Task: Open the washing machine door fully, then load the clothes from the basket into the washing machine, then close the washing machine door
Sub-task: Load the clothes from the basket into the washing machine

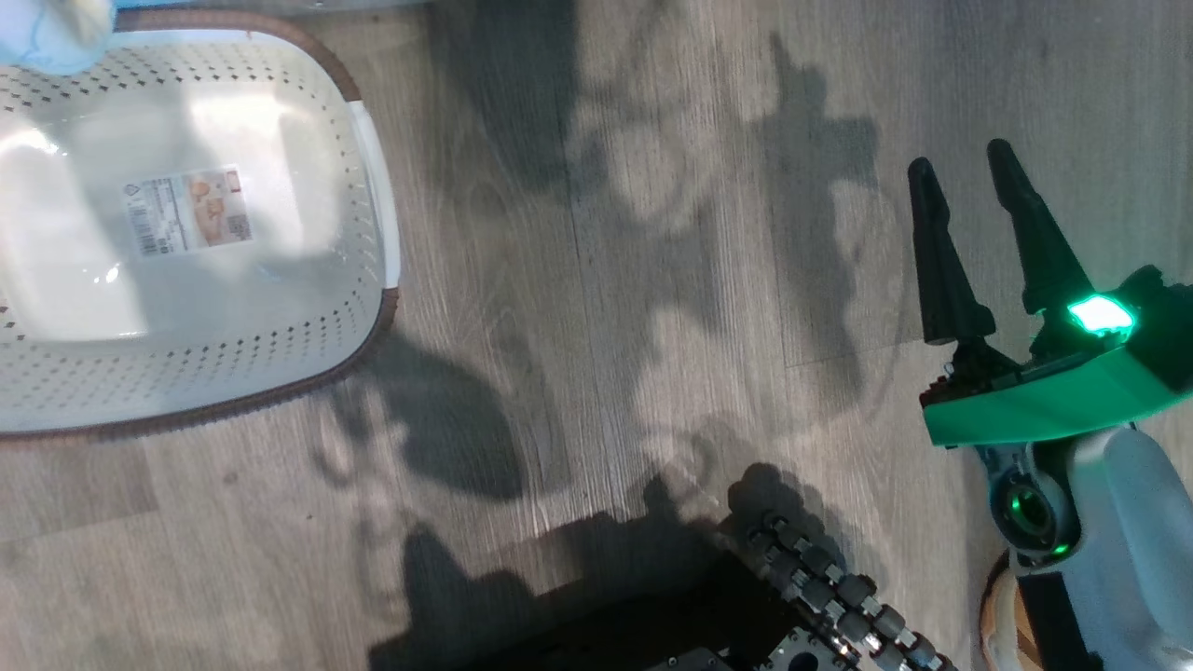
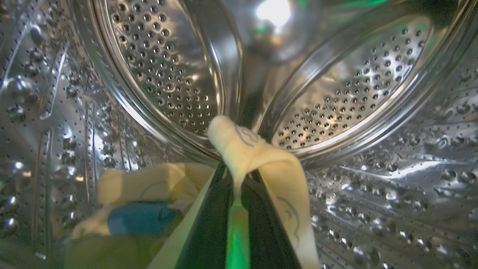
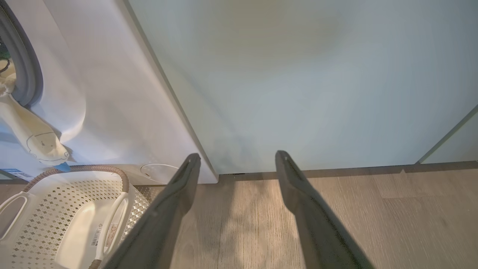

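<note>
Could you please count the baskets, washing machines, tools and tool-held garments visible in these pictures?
Basket: 1
Washing machine: 1
Tools: 2, the left tool and the right tool
Garment pinched in the left tool: 1
Total: 5

The right claw (image 1: 962, 166) is held out on the robot's right side, its two dark fingers (image 1: 941, 270) spread wide apart with nothing between them. Behind them sits a green wrist housing (image 1: 1035, 410) with a lit green light (image 1: 1100, 315), carried on a pale forearm (image 1: 1132, 522). The left claw (image 2: 238, 179) is pinched tight, fingers together, gripping a fold of the clothes (image 2: 244, 145).
</note>
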